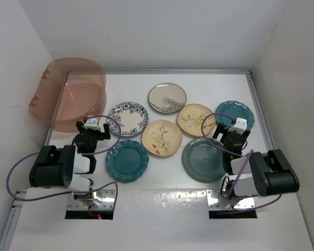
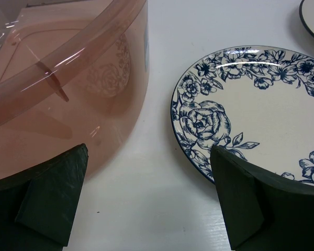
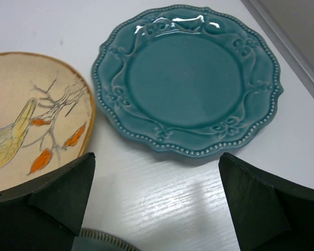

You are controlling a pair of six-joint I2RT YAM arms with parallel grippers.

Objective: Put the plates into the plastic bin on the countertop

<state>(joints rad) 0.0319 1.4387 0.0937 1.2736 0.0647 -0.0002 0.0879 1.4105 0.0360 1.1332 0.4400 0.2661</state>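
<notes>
Top external: seven plates (image 1: 161,137) lie across the countertop (image 1: 162,183), the pink plastic bin (image 1: 44,102) at its far-left corner. Left gripper (image 2: 146,201), jaws apart, sits between bin and blue-floral plate (image 2: 251,110); right gripper (image 3: 157,201), jaws apart, faces a teal scalloped plate (image 3: 186,78).

Blue-patterned plate (image 2: 267,115) cropped, plastic bin (image 2: 107,83) mostly cropped

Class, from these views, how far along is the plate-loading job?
Nothing looks done: the plastic bin appears empty, and seven plates lie on the countertop. Nothing is in hand: the left gripper is open near the blue-patterned plate, the right gripper open before a teal plate. All seven remain to be binned.
</notes>
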